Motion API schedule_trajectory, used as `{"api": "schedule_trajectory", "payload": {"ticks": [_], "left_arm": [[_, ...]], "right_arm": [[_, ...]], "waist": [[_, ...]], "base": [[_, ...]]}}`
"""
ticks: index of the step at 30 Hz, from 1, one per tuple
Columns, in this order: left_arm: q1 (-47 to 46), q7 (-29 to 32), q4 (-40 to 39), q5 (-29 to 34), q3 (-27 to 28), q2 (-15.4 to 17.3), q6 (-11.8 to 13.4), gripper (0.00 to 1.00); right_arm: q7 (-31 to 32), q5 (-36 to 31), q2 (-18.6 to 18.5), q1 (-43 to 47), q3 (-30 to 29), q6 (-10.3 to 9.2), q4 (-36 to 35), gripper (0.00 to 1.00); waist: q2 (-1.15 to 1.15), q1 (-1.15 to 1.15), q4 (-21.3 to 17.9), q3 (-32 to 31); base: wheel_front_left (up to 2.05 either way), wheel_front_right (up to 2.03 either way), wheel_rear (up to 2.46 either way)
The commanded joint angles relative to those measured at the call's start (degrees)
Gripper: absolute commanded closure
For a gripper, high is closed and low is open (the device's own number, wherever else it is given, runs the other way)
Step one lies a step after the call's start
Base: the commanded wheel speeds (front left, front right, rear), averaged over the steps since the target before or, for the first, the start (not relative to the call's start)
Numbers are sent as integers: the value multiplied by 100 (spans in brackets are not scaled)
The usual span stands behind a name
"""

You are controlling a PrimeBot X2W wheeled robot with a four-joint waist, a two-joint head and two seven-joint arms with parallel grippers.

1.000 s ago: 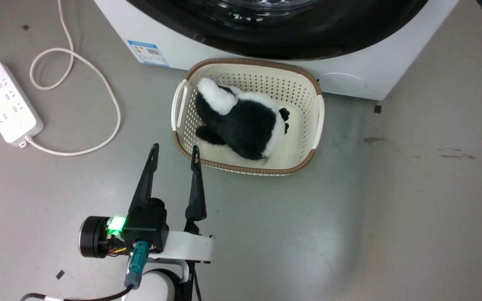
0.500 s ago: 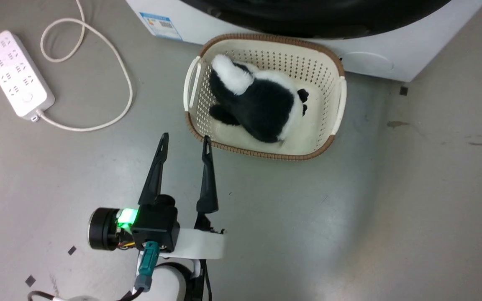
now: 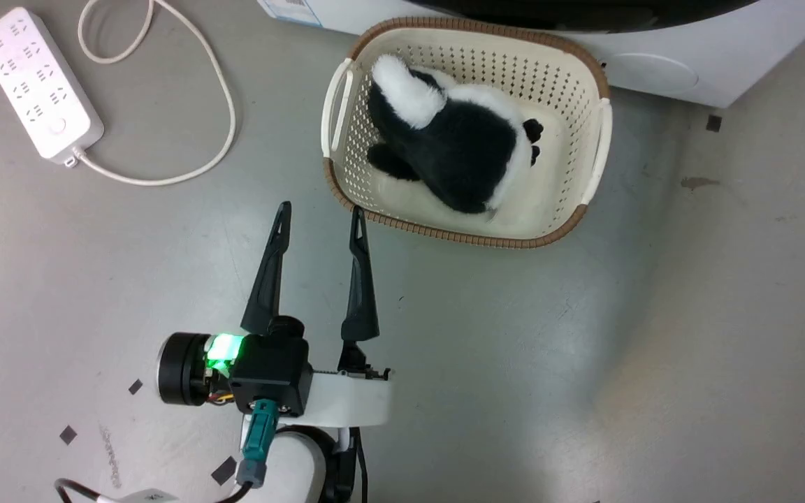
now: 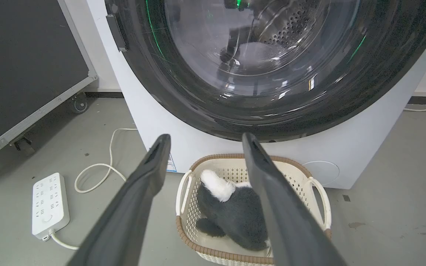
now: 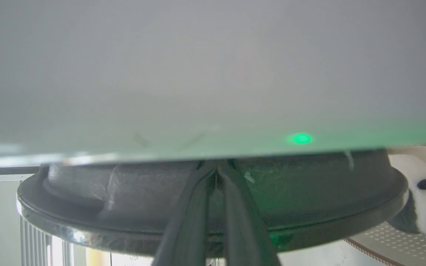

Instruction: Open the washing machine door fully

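Observation:
The washing machine [image 4: 364, 147] is a white box, and its door [image 4: 183, 92], a glossy black ring around clear glass, lies against the front with the steel drum visible through it. My left gripper [image 4: 205, 136] hangs open and empty, well above the floor in front of the machine, near the basket's corner [image 3: 320, 208]. In the right wrist view, my right gripper [image 5: 216, 170] has its fingers together. Their tips sit at the seam between the door's black rim [image 5: 327, 199] and the white front [image 5: 213, 74]. Whether they pinch anything is hidden.
A cream basket [image 3: 595, 161] holding a black-and-white plush panda [image 3: 458, 150] stands on the grey floor right before the machine. A white power strip [image 3: 39, 84] and its looping cable [image 3: 221, 133] lie to the left. A black wheeled case [image 4: 24, 55] stands left of the machine.
The head camera has moved: the machine, basket and power strip have slid up and right in the picture. The right gripper left the top right corner. The left gripper stays open.

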Motion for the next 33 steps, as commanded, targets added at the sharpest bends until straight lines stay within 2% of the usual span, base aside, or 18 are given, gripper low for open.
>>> {"api": "schedule_trajectory", "payload": {"ticks": [1, 5, 11, 22, 33], "left_arm": [[-117, -72, -29, -18, -62, 8, 58, 0], [-165, -120, -28, -45, -109, 8, 127, 0], [-74, -123, 49, -57, -2, 8, 66, 0], [177, -123, 163, -55, 282, 8, -153, 0], [566, -123, 277, -94, 520, 8, -399, 0]], "right_arm": [[114, 209, -89, -234, 41, 5, 166, 100], [374, 511, -95, -262, 113, 6, 367, 100], [448, 547, 82, 455, 124, 6, 135, 100], [424, 573, 497, 1736, 188, 6, -405, 100], [539, 621, 1076, 2836, 420, 6, -757, 100]], "waist": [[0, 0, 19, 30], [0, 0, 31, 7], [0, 0, -89, -381], [0, 0, -298, -1103], [0, 0, -242, -1834]], "base": [[0, 0, 0], [0, 0, 0], [0, 0, 0], [0, 0, 0], [0, 0, 0]]}}
